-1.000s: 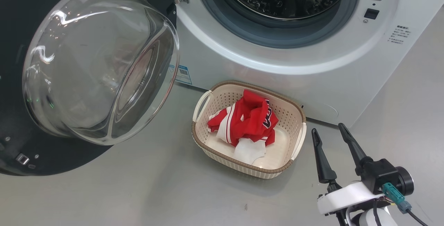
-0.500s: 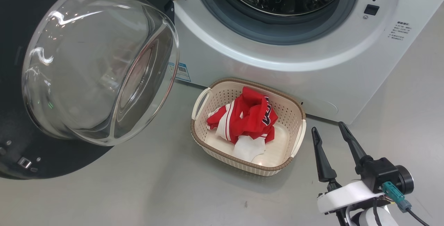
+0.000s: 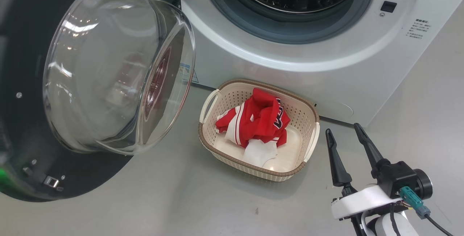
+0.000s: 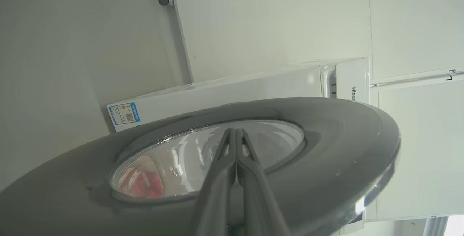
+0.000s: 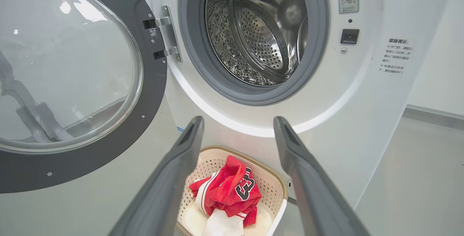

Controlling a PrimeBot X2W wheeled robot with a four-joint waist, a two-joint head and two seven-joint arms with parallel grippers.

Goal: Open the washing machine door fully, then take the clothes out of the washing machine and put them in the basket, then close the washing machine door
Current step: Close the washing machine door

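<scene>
The washing machine door stands open at the left, its glass bowl bulging toward the white washing machine. The steel drum looks empty. The clothes, a red jersey over a white piece, lie in the cream basket on the floor before the machine. My left gripper is shut, its fingers lying along the door's outer face with the tips over the glass. Through the glass its fingers appear from the right wrist. My right gripper hangs open and empty, right of the basket.
Grey floor stretches in front of the machine and around the basket. The door hinge sits at the left of the opening, the latch socket at its right. A white wall stands behind the machine.
The door has swung a little toward the machine, its glass bowl now further right and more of its lower rim in view. The head view has shifted slightly. The right gripper stays put.
</scene>
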